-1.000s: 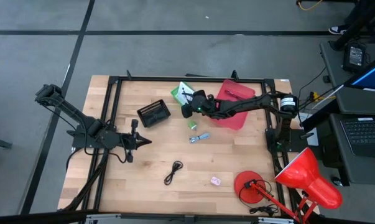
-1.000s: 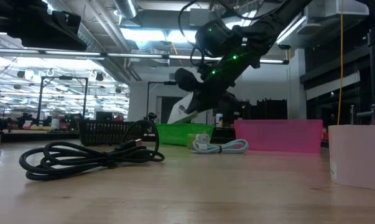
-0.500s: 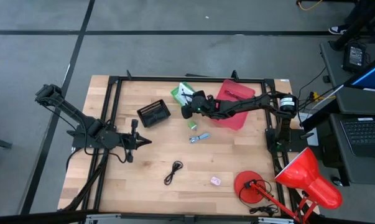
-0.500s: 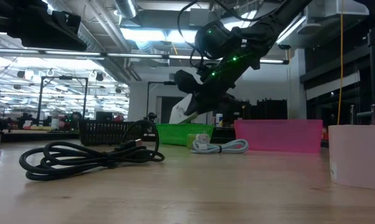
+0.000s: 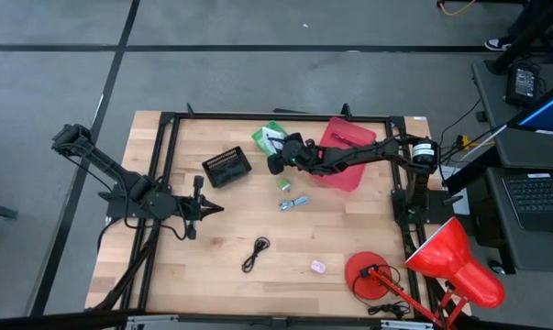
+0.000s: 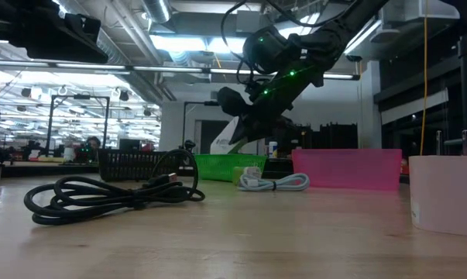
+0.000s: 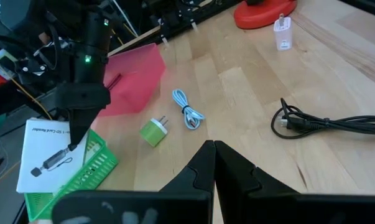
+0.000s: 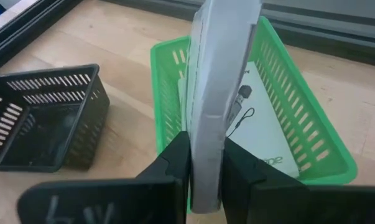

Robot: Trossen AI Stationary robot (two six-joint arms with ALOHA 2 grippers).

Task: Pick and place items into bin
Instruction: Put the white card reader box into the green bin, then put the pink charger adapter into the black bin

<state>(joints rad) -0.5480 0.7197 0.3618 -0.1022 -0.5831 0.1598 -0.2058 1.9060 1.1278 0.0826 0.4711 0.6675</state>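
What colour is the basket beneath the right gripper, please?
The basket is bright green, clearest in the right wrist view.

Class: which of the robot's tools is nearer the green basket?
Right. The right tool hangs just over the green basket, a white card between its fingers. The left tool waits far off, across the table.

Wooden table [image 5: 184, 266], green basket [image 5: 262, 136], black basket [image 5: 226, 167], pink bin [image 5: 340, 174], black cable [image 5: 256, 253], red lamp base [image 5: 366, 273]

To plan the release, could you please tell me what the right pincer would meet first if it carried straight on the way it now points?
Probably the green slotted plastic basket: the right pincer, gripping a flat white card, aims into it, onto the white card already inside. Depth is unclear.
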